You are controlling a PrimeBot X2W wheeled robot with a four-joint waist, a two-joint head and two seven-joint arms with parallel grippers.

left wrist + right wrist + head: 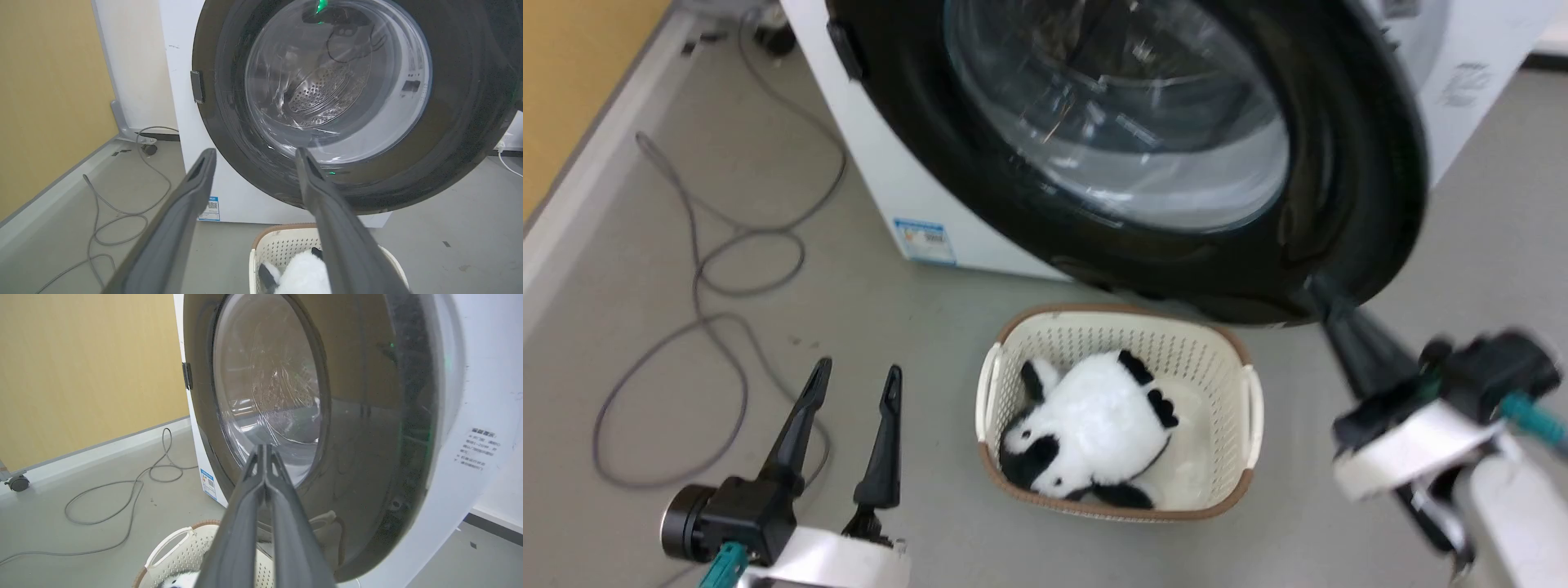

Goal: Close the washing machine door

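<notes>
The washing machine door [1339, 163] has a glossy black rim and a bulging glass window, and it stands out at an angle from the white washing machine [882, 163]. My right gripper [1319, 287] is shut with nothing in it, its tip at the door's lower right rim; I cannot tell whether it touches. In the right wrist view the shut right gripper [263, 447] points at the door [367, 416]. My left gripper [859, 367] is open over the floor at the lower left. Through the open left gripper [254, 152] I see the door [461, 122] and the steel drum behind the glass.
A cream perforated basket [1241, 392] holding a black-and-white plush toy [1094, 425] stands on the floor just below the door. A grey cable [698, 269] loops over the floor at the left. A yellow wall [572, 65] with a pale skirting runs along the far left.
</notes>
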